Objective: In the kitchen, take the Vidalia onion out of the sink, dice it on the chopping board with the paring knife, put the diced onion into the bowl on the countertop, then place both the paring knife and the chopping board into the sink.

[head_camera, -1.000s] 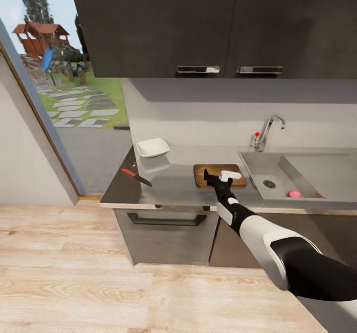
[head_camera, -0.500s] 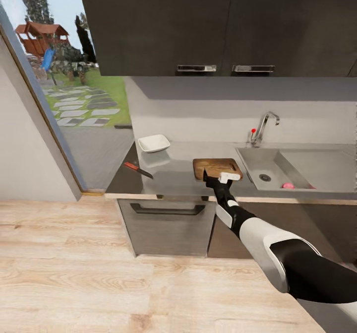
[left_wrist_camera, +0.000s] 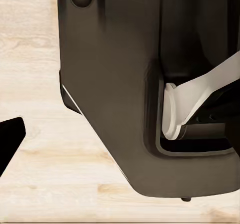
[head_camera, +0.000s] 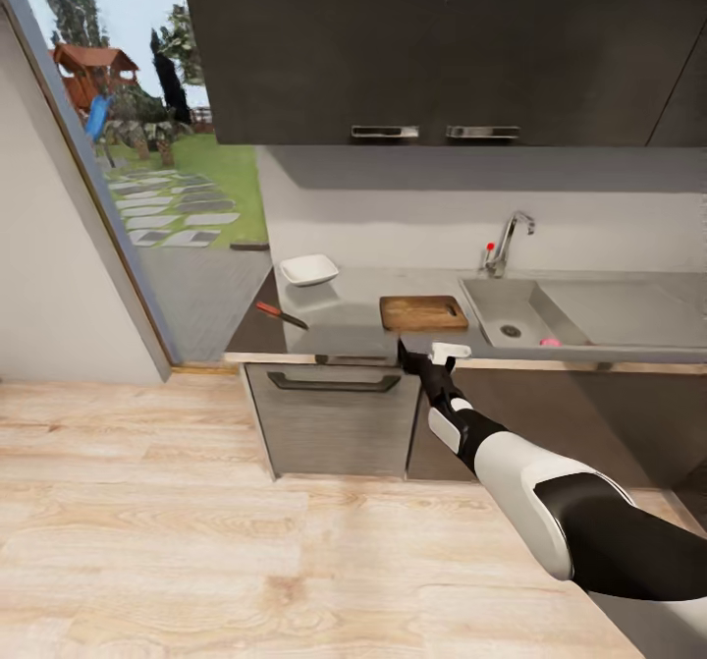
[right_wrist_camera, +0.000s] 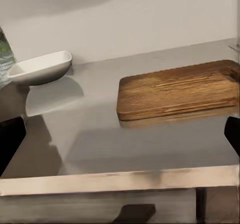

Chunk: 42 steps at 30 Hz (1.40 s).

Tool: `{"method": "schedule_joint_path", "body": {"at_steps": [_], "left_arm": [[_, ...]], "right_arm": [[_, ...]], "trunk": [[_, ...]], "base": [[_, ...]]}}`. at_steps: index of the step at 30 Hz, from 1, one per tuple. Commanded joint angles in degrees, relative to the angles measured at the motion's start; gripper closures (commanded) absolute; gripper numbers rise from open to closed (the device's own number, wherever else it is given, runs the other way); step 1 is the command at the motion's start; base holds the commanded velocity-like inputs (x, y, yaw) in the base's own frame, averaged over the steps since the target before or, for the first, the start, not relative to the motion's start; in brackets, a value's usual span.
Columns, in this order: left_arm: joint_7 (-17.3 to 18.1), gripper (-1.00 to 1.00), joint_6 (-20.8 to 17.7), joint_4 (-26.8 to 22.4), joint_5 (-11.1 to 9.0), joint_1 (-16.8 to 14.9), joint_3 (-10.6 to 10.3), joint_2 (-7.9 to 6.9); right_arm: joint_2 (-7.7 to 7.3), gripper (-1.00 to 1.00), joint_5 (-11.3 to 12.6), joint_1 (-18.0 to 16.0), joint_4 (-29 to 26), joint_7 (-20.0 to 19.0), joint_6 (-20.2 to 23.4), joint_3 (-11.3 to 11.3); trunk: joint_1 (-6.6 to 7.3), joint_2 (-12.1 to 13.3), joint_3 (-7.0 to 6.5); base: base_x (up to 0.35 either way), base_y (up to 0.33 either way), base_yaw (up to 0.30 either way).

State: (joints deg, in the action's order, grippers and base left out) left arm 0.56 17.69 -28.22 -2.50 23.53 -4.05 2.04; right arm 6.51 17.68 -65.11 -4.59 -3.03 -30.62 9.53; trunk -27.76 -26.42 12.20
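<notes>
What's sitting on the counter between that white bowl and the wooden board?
Nothing: in the right wrist view the countertop between the bowl and the chopping board is bare, carrying only their reflections.

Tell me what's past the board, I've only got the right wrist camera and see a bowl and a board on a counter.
Observer: In the head view the sink sits just beyond the chopping board, on the side away from the bowl.
Operator: Report the onion.
Observer: A small pink onion lies in the sink basin, near its front wall.
Operator: Find me the knife.
Observer: The knife lies on the counter, in front of the bowl near the end by the glass door.
Operator: Give me my right gripper.
Observer: The right gripper hangs open at the counter's front edge, short of the board and holding nothing.
</notes>
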Motion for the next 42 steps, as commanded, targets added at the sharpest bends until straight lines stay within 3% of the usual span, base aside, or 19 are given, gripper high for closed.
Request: {"method": "schedule_joint_path", "body": {"at_steps": [1,13,24,30,35,39,42], "left_arm": [[0.06,-1.00,0.05,-0.05,-0.28,0.02,-0.11,-0.01],[0.06,-1.00,0.02,-0.08,-0.29,0.02,-0.08,-0.01],[-0.31,-1.00,0.04,-0.72,-0.12,0.01,0.00,-0.34],[-0.63,-1.00,-0.27,-1.00,-0.13,-2.80,0.01,-1.15],[-0.78,-1.00,-0.41,-0.96,-0.13,-5.26,0.06,-1.44],[-0.81,-1.00,-0.44,-1.06,-0.13,-6.28,0.09,-1.60],[-0.82,-1.00,-0.42,-1.40,-0.18,-6.65,0.09,-1.66]], "right_arm": [[0.01,-1.00,0.60,-0.05,0.16,-0.35,-0.23,0.28],[-0.04,-1.00,0.52,0.91,1.40,-0.42,-1.92,0.23],[0.12,-1.00,0.50,4.93,2.84,-0.46,-1.99,0.30],[0.12,-1.00,0.44,11.62,3.25,-0.71,-1.81,0.30],[0.11,-1.00,0.18,15.30,3.34,-0.61,-1.87,0.28],[-0.63,-1.00,-0.13,18.02,3.40,-0.69,-1.93,0.25],[-1.39,-1.00,-0.27,21.89,3.43,-0.73,-1.97,0.24]], "trunk": [[0.00,-0.11,0.10],[0.00,-0.11,0.10],[0.00,-0.11,0.10],[0.00,-0.11,0.10],[0.00,-0.11,0.10],[0.00,-0.11,0.10],[0.00,-0.11,0.10]], "base": [[-0.340,0.000,0.000],[-0.328,0.000,0.000],[-0.039,0.000,0.000],[0.000,0.000,0.000],[0.000,0.000,0.000],[0.000,0.000,0.000],[0.000,0.000,0.000]]}}
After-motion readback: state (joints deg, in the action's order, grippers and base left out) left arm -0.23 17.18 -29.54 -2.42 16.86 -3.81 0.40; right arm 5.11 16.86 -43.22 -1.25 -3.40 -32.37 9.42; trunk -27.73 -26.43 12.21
